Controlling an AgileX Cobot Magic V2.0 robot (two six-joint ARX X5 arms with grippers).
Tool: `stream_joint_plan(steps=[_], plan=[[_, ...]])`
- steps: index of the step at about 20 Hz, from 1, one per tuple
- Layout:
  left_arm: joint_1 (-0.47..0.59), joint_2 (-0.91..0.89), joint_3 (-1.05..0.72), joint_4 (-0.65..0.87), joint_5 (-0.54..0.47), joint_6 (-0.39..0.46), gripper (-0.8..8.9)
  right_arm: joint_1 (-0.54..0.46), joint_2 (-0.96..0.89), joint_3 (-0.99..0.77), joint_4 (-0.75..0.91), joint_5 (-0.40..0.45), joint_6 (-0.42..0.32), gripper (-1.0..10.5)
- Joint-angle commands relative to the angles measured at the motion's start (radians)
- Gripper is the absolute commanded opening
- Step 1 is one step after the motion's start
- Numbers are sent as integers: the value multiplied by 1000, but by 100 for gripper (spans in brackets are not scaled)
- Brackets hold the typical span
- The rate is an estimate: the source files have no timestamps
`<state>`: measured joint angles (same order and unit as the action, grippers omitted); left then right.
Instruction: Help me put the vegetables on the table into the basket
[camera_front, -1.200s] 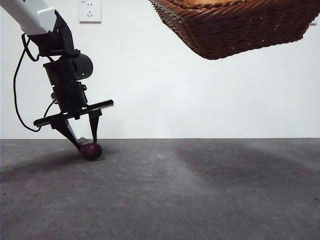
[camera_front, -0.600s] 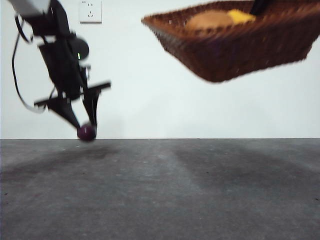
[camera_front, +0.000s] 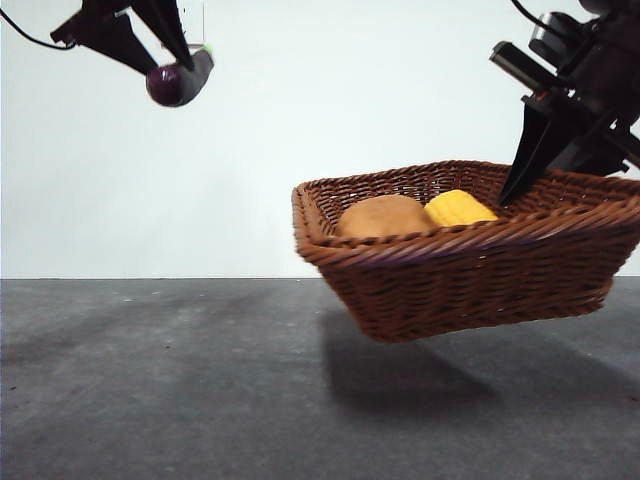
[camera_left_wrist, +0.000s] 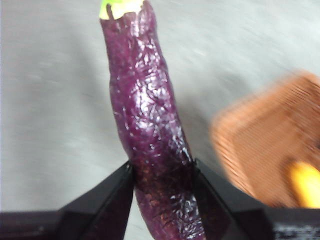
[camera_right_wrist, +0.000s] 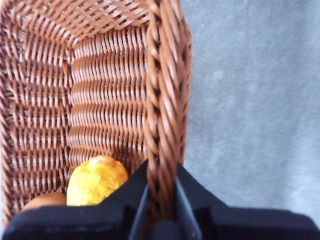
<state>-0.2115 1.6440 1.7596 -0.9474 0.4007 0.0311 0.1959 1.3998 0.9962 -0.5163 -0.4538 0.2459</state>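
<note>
My left gripper (camera_front: 165, 62) is shut on the dark-purple eggplant (camera_front: 178, 82) and holds it high in the air at the top left of the front view. In the left wrist view the eggplant (camera_left_wrist: 150, 125) sits between the jaws, green stem outward. My right gripper (camera_front: 515, 185) is shut on the braided rim of the wicker basket (camera_front: 470, 270) and holds the basket above the table (camera_front: 200, 390) at the right. The brown-orange potato (camera_front: 385, 216) and the yellow corn cob (camera_front: 458, 208) lie inside it. The right wrist view shows the rim (camera_right_wrist: 162, 115) between the jaws and the corn (camera_right_wrist: 97, 180).
A white wall with a socket stands behind the table. The basket's shadow (camera_front: 400, 375) falls on the table under it.
My left gripper has lifted the eggplant off the table to high at the top left. The basket has come down from the top edge, with the right gripper now in view.
</note>
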Motion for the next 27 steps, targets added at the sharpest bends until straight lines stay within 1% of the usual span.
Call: stream_joint_plan(steps=[1, 2, 4, 6, 8, 9, 11, 13, 17, 20, 22, 23, 24, 27], plan=[[-30, -115, -203, 63, 69, 43, -6, 9, -2, -5, 29, -30, 40, -12], [-58, -188, -316, 117, 100, 33, -6, 22, -2, -5, 43, -30, 50, -12], [-121, -304, -489, 234, 156, -66, -6, 46, -2, -5, 74, -27, 74, -12], [-191, -360, -553, 314, 180, -166, -6, 95, -1, -5, 104, 1, 101, -12], [-269, -361, -553, 385, 182, -238, -6, 137, 8, -5, 114, 24, 117, -12], [-296, -349, -553, 420, 175, -256, -6, 160, 15, -5, 117, 25, 121, -12], [-327, -303, -553, 468, 175, -301, -6, 193, 26, -5, 129, 44, 129, -12], [-341, -235, -553, 497, 176, -346, -6, 213, 27, -5, 150, 53, 147, -12], [-352, -111, -553, 599, 182, -475, -6, 217, 29, -5, 153, 54, 153, -12], [-353, -72, -553, 650, 197, -581, -6, 217, 30, -5, 151, 62, 146, -12], [-368, -70, -553, 661, 209, -616, -6, 217, 30, -5, 151, 69, 136, -12], [-375, -70, -553, 661, 203, -631, -6, 217, 30, -5, 151, 79, 134, -12], [-378, -70, -553, 658, 174, -657, -6, 217, 31, -5, 150, 89, 134, -12], [-397, -54, -553, 641, 61, -701, -7, 217, 31, -5, 148, 87, 127, -12]])
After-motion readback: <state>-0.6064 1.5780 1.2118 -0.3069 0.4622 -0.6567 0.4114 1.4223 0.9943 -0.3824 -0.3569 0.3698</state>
